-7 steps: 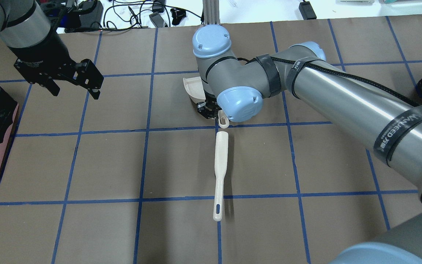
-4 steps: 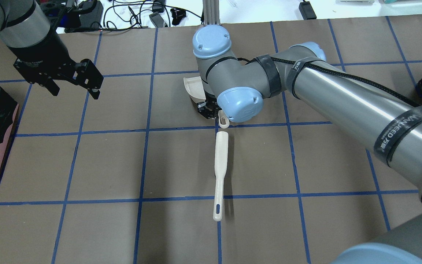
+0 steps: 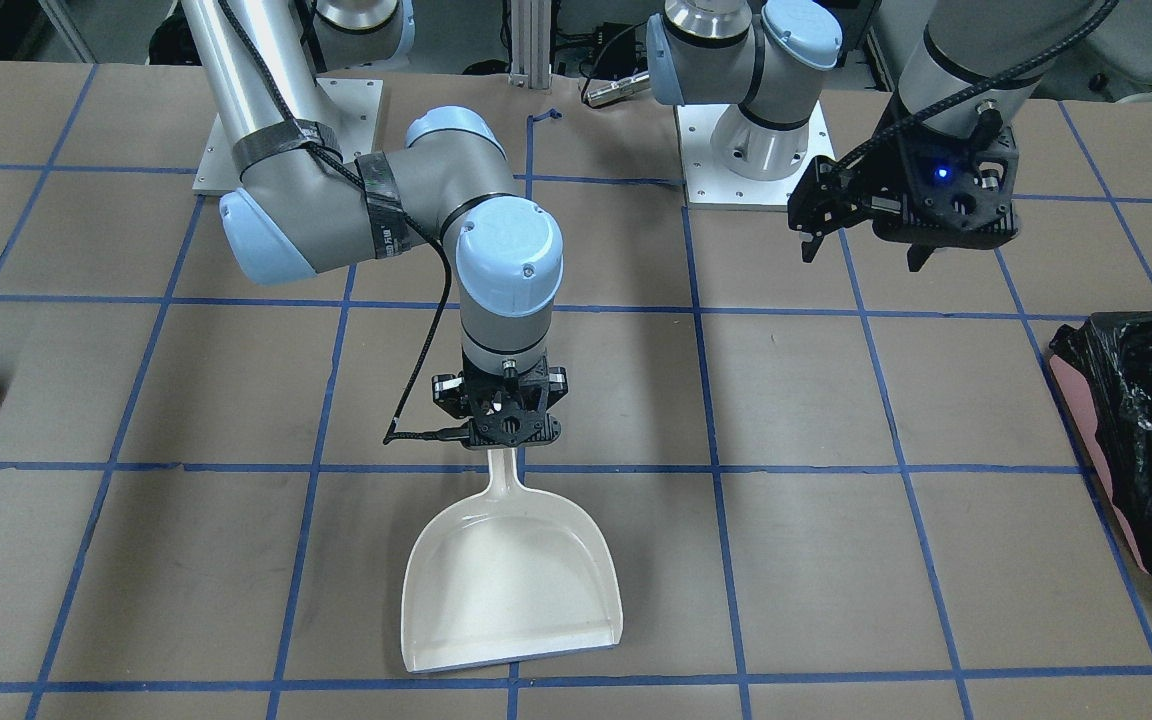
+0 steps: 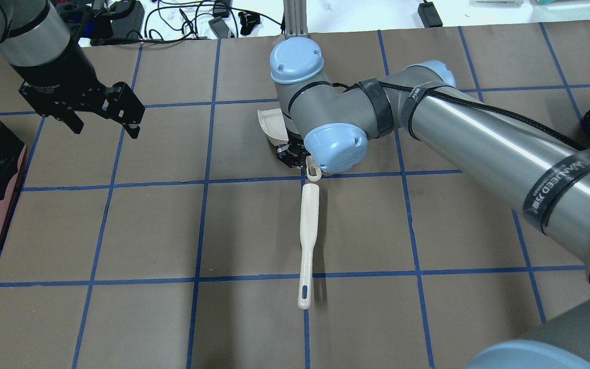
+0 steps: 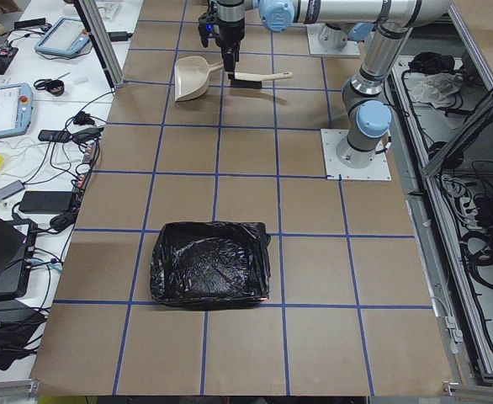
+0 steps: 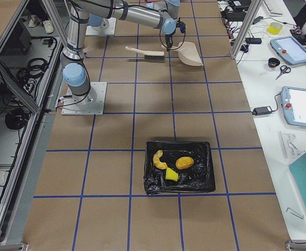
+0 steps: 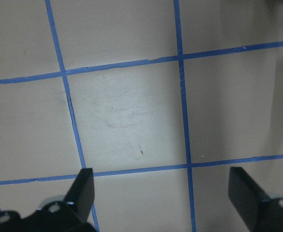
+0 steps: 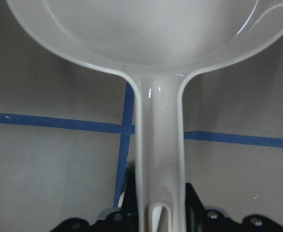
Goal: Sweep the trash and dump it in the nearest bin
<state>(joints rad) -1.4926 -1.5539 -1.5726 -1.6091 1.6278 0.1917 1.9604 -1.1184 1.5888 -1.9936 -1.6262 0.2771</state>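
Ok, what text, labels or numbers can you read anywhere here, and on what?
"WANJEED": black strap round the right arm; characters beside it unreadable.
Smaller strap nearer its wrist: print too small.
Left end effector: white print on its body too blurred.
Nothing else legible.

Bright, even light falls from above on the tabletop (image 4: 254, 230); shadows are soft. The brush (image 4: 307, 241) throws 1 thin shadow to its right; a glare streak runs along the right arm (image 4: 479, 143). The left wrist view has a bright middle and dim corners, the left gripper (image 7: 161, 176) dark and blurred. The dustpan (image 8: 158, 121) handle, close up, shows small glints.
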